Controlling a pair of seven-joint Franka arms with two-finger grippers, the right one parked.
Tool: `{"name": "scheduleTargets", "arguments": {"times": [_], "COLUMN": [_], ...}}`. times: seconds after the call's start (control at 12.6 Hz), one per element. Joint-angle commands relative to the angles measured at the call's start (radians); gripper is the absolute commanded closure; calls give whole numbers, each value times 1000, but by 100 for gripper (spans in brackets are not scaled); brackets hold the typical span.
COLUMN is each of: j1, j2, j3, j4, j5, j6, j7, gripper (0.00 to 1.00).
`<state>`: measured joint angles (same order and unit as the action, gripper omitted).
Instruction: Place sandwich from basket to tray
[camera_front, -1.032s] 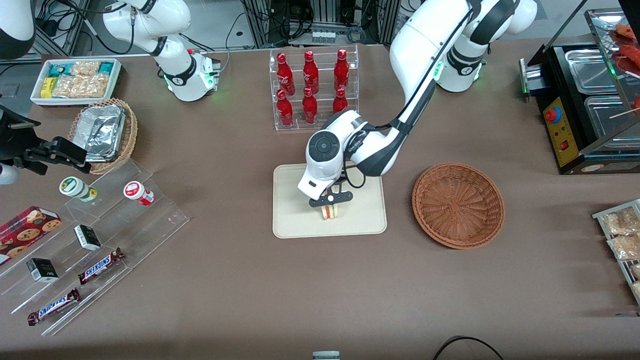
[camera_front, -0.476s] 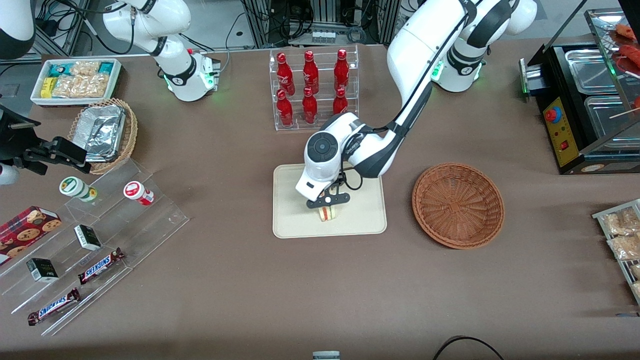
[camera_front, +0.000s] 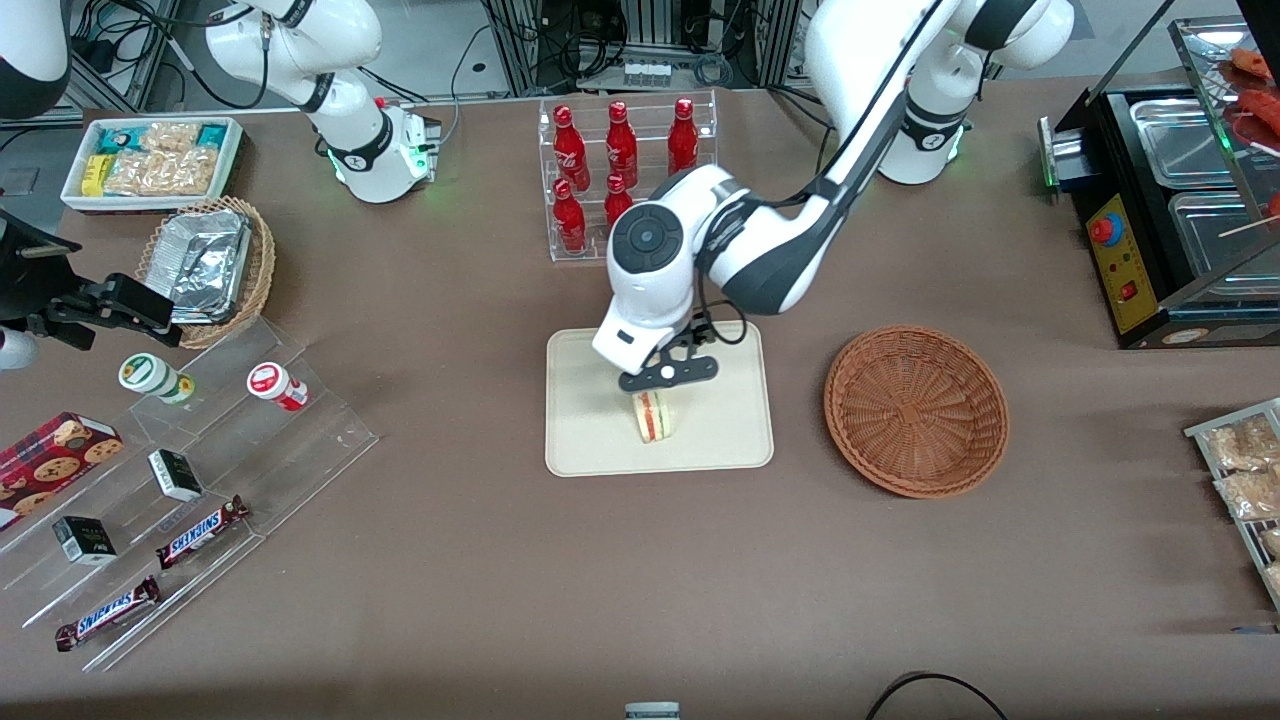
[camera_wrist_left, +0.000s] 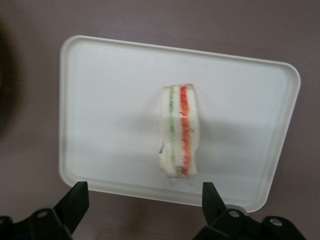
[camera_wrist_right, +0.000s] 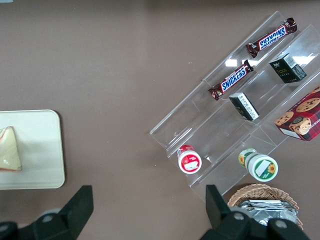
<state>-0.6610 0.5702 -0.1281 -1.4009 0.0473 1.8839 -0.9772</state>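
Observation:
The sandwich (camera_front: 653, 416) stands on its edge on the cream tray (camera_front: 590, 440), red and green layers showing; it also shows in the left wrist view (camera_wrist_left: 179, 132) on the tray (camera_wrist_left: 100, 100) and in the right wrist view (camera_wrist_right: 10, 150). My left gripper (camera_front: 667, 373) hangs above the tray, well above the sandwich and a little farther from the front camera; it is open and empty, fingers (camera_wrist_left: 75, 200) spread wide and clear of the sandwich. The reddish-brown basket (camera_front: 916, 408) sits empty beside the tray, toward the working arm's end.
A clear rack of red bottles (camera_front: 620, 170) stands farther from the camera than the tray. Toward the parked arm's end are a clear stepped shelf with candy bars (camera_front: 200, 530), a foil-filled wicker basket (camera_front: 208, 265) and a white snack bin (camera_front: 150, 160). A black warmer (camera_front: 1170, 220) stands at the working arm's end.
My gripper has let go of the sandwich and risen above it; the sandwich stays standing on the tray.

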Motion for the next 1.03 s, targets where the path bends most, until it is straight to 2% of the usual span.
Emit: {"name": "scheduleTargets", "arguments": {"times": [0.0,0.16,0.56,0.95], "j1": [75,153,311,411], "j2": [-70,-85,-234,-302], "j3": [-2,-4,-2,-2], "j4": [-23,-29,-180,-201], "j5": [2,9,9,6], "j6": [-98,-121,-167,-281], "j7": [76,148,438,609], "gripper": [0,0,0,0]}}
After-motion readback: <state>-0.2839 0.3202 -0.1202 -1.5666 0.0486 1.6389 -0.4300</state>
